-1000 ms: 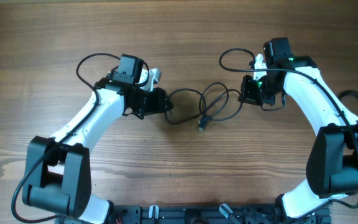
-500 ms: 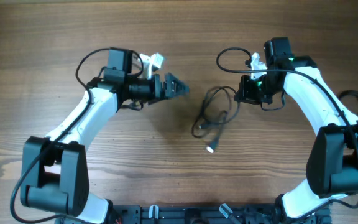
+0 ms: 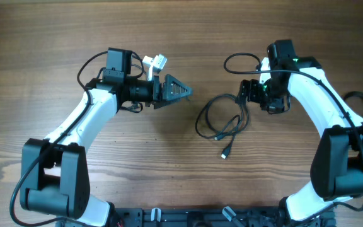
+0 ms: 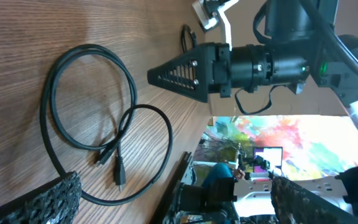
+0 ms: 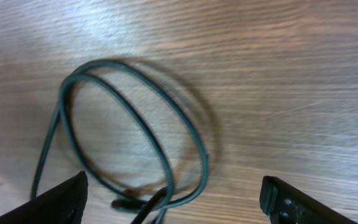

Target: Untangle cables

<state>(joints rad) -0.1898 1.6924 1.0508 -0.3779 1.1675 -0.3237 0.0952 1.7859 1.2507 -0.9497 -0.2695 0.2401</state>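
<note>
Partly, cables (image 5: 205, 158) leave right-wrist view.

No writing, label, brand or number can be read anywhere: not on the cables (image 3: 232, 126), not on the desk (image 3: 181, 38), and not on the colourful screen (image 4: 272, 140) at the lower right of the left wrist view, which is too blurred.

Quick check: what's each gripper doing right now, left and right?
Left gripper: open, holding nothing.
Right gripper: open, cables not held.

Overhead straight down; wrist views close, apparently oblique, share cables (image 5: 199, 144).
</note>
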